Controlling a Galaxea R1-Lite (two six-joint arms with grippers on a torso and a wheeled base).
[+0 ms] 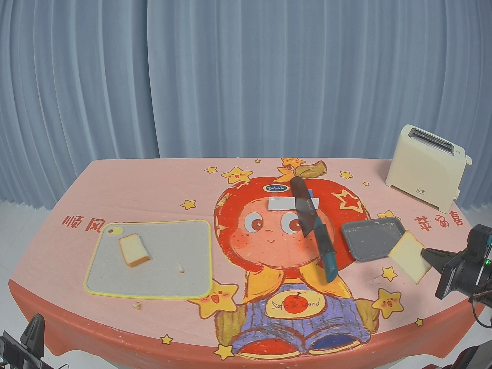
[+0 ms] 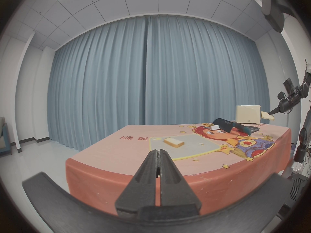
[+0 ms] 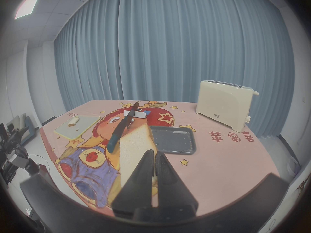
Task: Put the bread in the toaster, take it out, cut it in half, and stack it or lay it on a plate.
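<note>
1. Bread slice (image 1: 410,256) hangs tilted above the table (image 1: 128,190), pinched at one edge by the right gripper (image 1: 428,254), whose fingers are clamped on it. It is just beside the near right corner of the grey tray (image 1: 353,244) and not lying in it.
2. Second bread piece (image 1: 134,250) lies flat on the cutting board (image 1: 169,267) at the left, well apart from the tray.
3. Knife (image 1: 315,226) lies on the table between board and tray, with no gripper on it.
4. Toaster (image 1: 428,167) stands at the far right corner; no bread sticks up from its slots.
5. Left gripper (image 2: 158,152) sits low off the near left edge of the table, its fingers pressed together with nothing between them.
6. Toasting and cutting do not look done, judging by the pale held slice and the knife set aside. What seems left is to set the held piece in the toaster, then take it out, cut it in half and stack it or lay it on a plate.
</note>
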